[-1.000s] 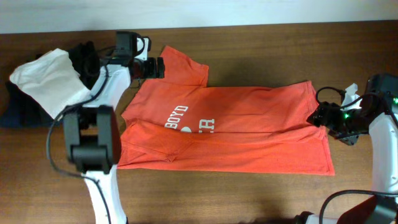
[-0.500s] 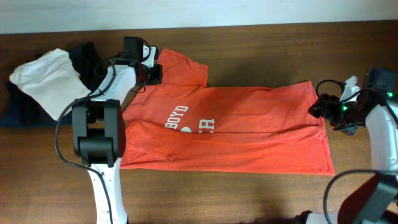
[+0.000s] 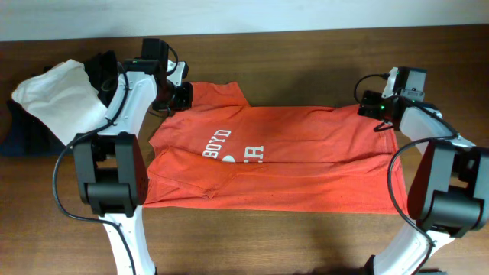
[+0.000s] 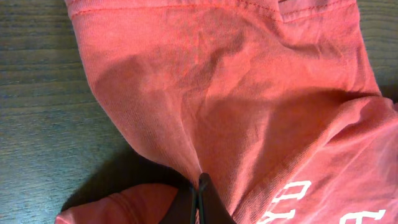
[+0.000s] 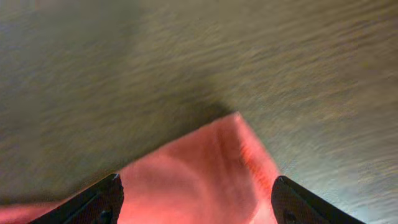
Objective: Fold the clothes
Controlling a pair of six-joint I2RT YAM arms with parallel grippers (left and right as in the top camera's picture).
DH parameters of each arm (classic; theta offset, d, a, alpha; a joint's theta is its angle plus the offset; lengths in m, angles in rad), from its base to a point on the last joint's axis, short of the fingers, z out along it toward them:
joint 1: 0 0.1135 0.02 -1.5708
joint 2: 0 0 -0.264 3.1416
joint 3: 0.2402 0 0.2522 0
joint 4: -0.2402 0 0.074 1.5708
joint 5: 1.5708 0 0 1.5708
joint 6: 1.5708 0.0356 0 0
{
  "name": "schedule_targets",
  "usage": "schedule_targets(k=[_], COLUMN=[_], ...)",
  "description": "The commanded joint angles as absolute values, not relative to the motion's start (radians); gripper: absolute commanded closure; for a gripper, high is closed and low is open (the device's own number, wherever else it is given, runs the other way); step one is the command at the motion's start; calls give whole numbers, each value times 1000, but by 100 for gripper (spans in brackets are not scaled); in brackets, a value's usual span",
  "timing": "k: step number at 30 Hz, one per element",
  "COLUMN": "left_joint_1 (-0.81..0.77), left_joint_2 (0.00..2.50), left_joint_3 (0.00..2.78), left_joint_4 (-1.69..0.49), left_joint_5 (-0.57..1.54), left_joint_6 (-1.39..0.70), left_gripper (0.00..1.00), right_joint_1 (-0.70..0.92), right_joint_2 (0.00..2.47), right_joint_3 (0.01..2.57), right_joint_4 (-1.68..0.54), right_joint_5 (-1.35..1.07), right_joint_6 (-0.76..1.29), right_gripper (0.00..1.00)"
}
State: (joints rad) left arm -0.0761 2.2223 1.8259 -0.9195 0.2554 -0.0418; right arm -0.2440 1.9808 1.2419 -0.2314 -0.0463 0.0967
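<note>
The clothes [image 3: 306, 153], an orange-red T-shirt with white lettering, lie spread flat across the wooden table. My left gripper [image 3: 182, 98] is at the far left sleeve. In the left wrist view its jaws [image 4: 199, 184] are shut, pinching a raised fold of the sleeve fabric [image 4: 249, 93]. My right gripper [image 3: 371, 105] hovers over the far right hem corner. In the right wrist view it [image 5: 198, 186] stands open, with the shirt's corner [image 5: 205, 162] lying between the two fingers [image 5: 106, 196], untouched.
A folded white garment [image 3: 57, 99] lies at the far left on dark garments [image 3: 19, 137], close behind the left arm. Bare wood table [image 3: 306, 53] runs behind the shirt to the back edge, and a strip [image 3: 290, 237] lies in front.
The left gripper has shut on the sleeve and drawn it slightly toward the front. The right arm has swung from the shirt's right edge to its far right corner, still open.
</note>
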Motion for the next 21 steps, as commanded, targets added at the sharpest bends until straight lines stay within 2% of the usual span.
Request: schedule_targets(k=[1,3,6,10,11,12,13,15,21], left_joint_1=[-72,-72,-73,-74,-74,-76,-78,-78,-78], left_joint_2=[2202,2202,2202,2202,2202,2202,2202,2202,2202], left_joint_3=[1834,1833,1833,1833,1833,1833,1833,1833,1833], left_joint_4=[-922,-922,-923,-929,-929,-931,-937,-955,-955], left_joint_5=[266,266,266,266,266,266,266,266,266], left_joint_6=[-40,-40,-40,-40,-40,-40,-40,-40,-40], left_gripper=[100,99,100,100,100,100,99,99,100], right_joint_1=[-240,-229,-210,-210,-210,-210,-210,-211,-211], right_joint_2=[2014,2033,2069,2077,2077,2077,2077,2077,2077], right_joint_3=[1250,1250,1250,1250,1255,1262,1271,1293,1295], right_joint_4=[-189,-170,-160,-137,-137,-137,-138,-137,-92], right_joint_5=[29,24,36,39,39,39,39,39,88], right_joint_6=[148,151,167,178,178,177,177,177,177], right_gripper=[21,31,41,78,78,73,63,51,48])
